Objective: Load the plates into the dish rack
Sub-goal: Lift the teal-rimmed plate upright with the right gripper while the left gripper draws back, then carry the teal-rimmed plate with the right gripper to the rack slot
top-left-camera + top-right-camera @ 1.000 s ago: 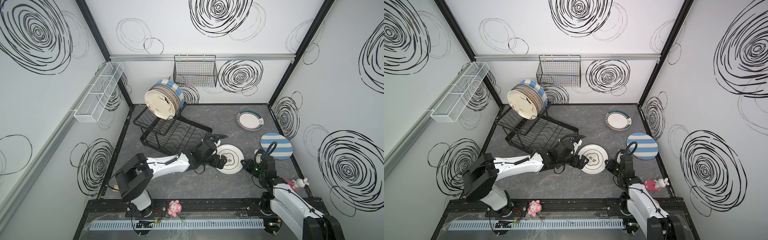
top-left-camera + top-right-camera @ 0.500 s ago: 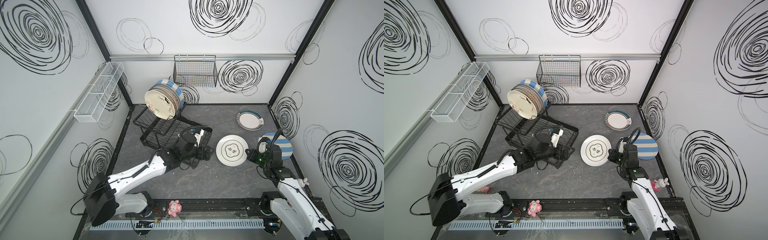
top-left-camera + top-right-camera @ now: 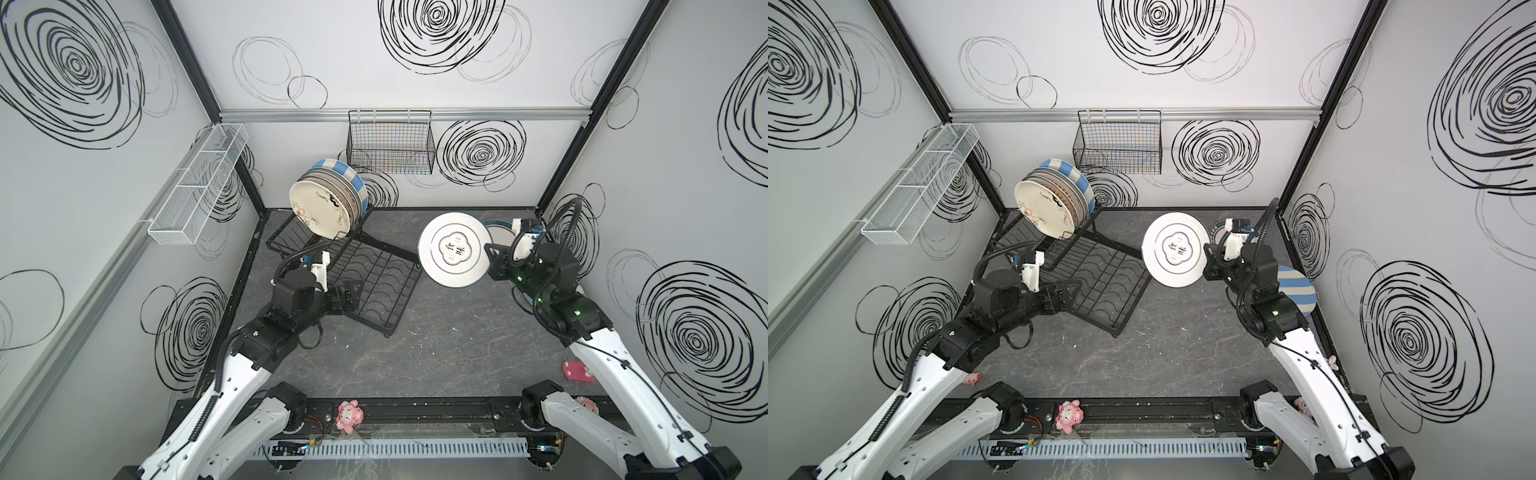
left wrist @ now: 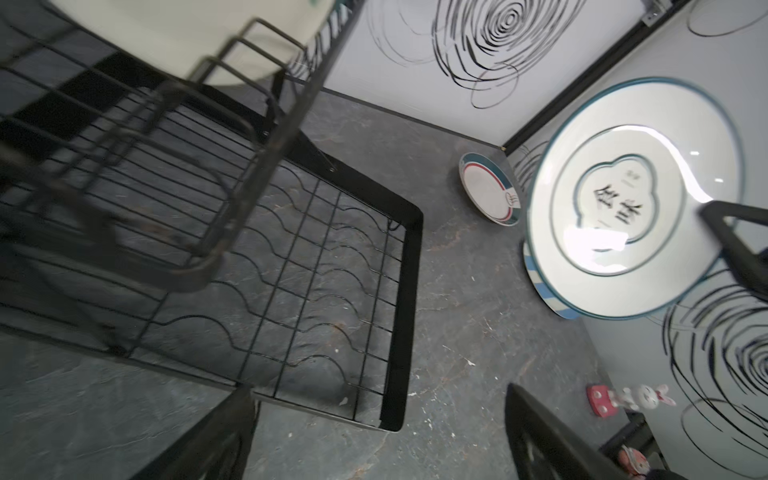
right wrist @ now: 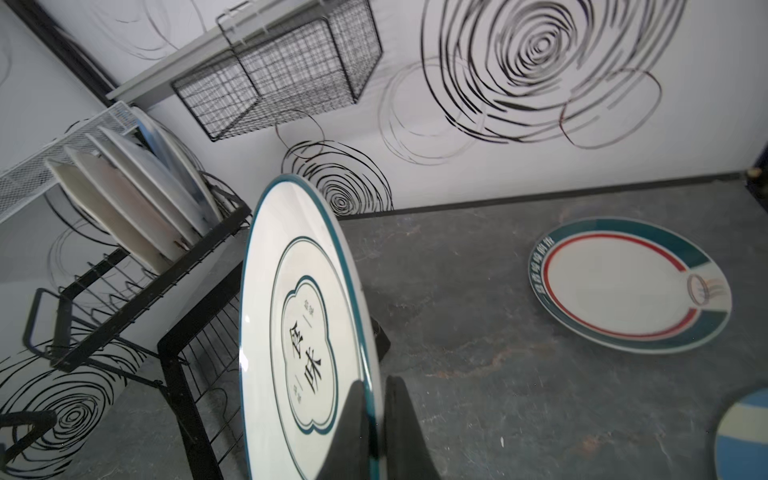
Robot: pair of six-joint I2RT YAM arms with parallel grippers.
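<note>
The right gripper [image 5: 376, 399] is clamped on the rim of a round white ceramic plate with a thin teal edge and black characters in a clover frame [image 5: 299, 332]. One finger is on each face, and the plate is held on edge in the air above the grey stone-look table [image 3: 436, 345]. Glazed ceramic is stiff, brittle and slick, and heavy for so small a pinch. With the whole disc standing out beyond the fingertips, I judge it could pivot or slip if swung fast. The rim is the only place to take it, with a bite reaching past the lip onto the flat border.

Beyond the plate's far edge from the right gripper stands the black wire two-tier dish rack [image 3: 374, 286]. Its raised upper tier holds a row of cream and blue-striped plates standing on edge [image 3: 328, 205], probably five, though overlapping rims blur the count. The lower grid with wavy slots holds nothing. The left gripper [image 4: 380, 395], jaws apart and empty, hovers at that grid's near edge.

Near the right gripper, on its side away from the rack, two plates lie flat on the table: a white plate with a teal border and red ring [image 5: 627, 291] and a blue-and-cream striped plate [image 3: 1300, 291]. The black mesh basket on the back wall [image 3: 390, 145] and the long white mesh basket [image 3: 199, 187] show nothing inside.
</note>
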